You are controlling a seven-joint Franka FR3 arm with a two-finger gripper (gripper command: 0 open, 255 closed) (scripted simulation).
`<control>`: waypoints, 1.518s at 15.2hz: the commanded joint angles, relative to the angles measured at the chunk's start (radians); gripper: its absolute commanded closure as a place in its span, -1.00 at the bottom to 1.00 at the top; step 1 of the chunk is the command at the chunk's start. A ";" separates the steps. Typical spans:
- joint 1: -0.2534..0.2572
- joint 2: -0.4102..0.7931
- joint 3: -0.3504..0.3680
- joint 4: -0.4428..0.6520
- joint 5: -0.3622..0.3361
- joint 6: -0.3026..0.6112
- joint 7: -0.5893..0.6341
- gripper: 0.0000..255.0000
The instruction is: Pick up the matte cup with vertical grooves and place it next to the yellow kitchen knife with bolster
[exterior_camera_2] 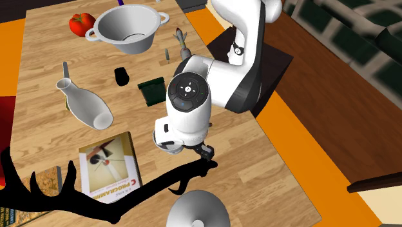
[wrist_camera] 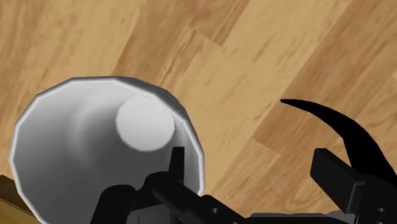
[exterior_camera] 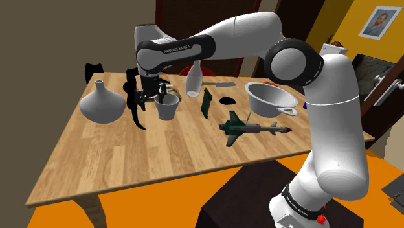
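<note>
**Open gripper at the cup's rim, nothing held yet**

Reading across the wooden table [exterior_camera: 162,155] from the shoulder view's left, there is first a squat grey vase [exterior_camera: 100,105] with a thin neck by the left edge. Next to it is a flat black antler-like shape [exterior_camera: 136,100], and then the cup [exterior_camera: 167,108], set in the left half and nearer the far edge than the near one.

The gripper [exterior_camera: 154,96] hangs right over the cup. In the wrist view the fingers [wrist_camera: 177,167] stand well apart and clasp nothing. One seems to sit just inside the rim, the other outside it, so they would straddle the wall.

The cup [wrist_camera: 102,146] is plain matte grey, faceted round the lip, and tapers to a small flat base. I can't make out the grooves from here. It looks light and rigid with a thin wall, so I'd judge a pinch on the rim wall the natural hold, squeezed gently because a tapered, empty cup could tip or swing. A black antler tip [wrist_camera: 343,127] curves close by the outer finger and could snag.

Further right stand a white bottle [exterior_camera: 193,81] and, by the far edge, the knife [exterior_camera: 223,83], well apart from the cup. Beyond them are a toy jet [exterior_camera: 249,127] and a grey colander [exterior_camera: 270,98].
</note>
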 commanded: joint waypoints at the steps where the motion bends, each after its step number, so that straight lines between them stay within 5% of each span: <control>1: 0.016 0.018 -0.047 -0.010 -0.104 0.001 -0.010 -1.00; 5: 0.033 0.017 -0.069 -0.010 -0.090 0.003 -0.017 -1.00; 6: 0.033 0.014 -0.069 -0.010 -0.090 0.000 -0.018 1.00; 15: 0.033 0.017 -0.069 -0.010 -0.090 0.003 -0.017 1.00; 23: 0.035 -0.011 -0.066 0.053 -0.082 -0.087 -0.034 1.00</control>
